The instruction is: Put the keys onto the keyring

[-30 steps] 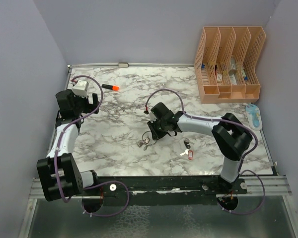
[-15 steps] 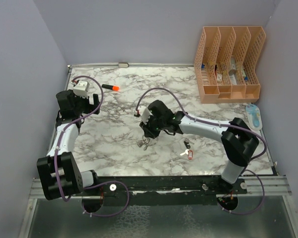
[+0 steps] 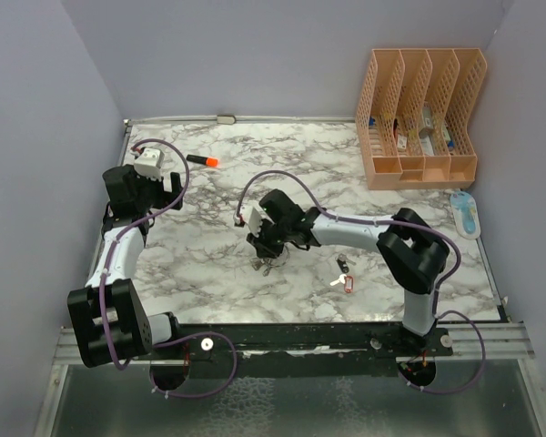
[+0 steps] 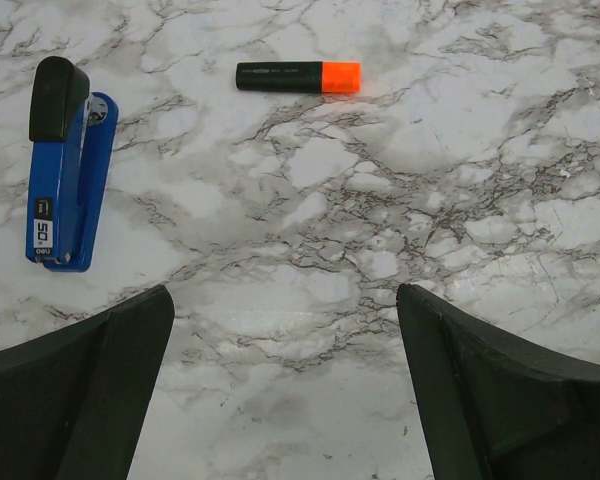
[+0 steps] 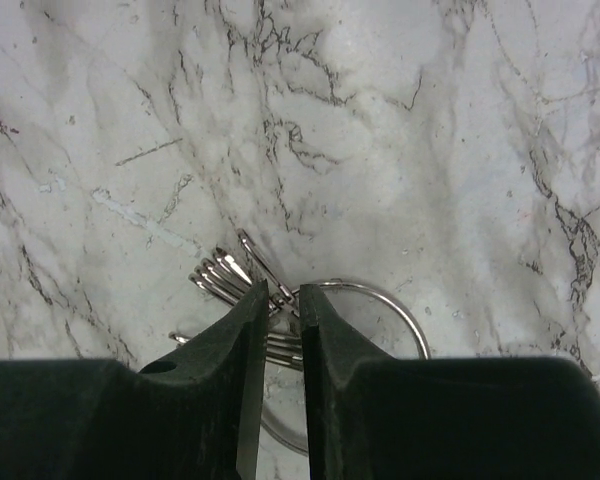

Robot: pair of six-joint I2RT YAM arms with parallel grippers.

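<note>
Right gripper (image 5: pixel 285 298) has swung left over the keyring (image 5: pixel 398 300); my jaws are nearly closed, straddling its wire on the marble. Left gripper (image 4: pixel 280 330) gapes wide, empty. Loose keys (image 3: pixel 344 275) lie apart to the right, unthreaded.

Table (image 3: pixel 218 200), grey-veined marble top. On it I count:
- blue stapler (image 4: pixel 62 165), far left
- orange-capped black marker (image 3: pixel 203 160)
- keyring (image 3: pixel 264 265), carrying small silver keys
- loose keys (image 3: pixel 344 276), one red-tagged
- orange file organizer (image 3: pixel 419 118)
- blue-white item (image 3: pixel 466 213) I cannot identify
</note>
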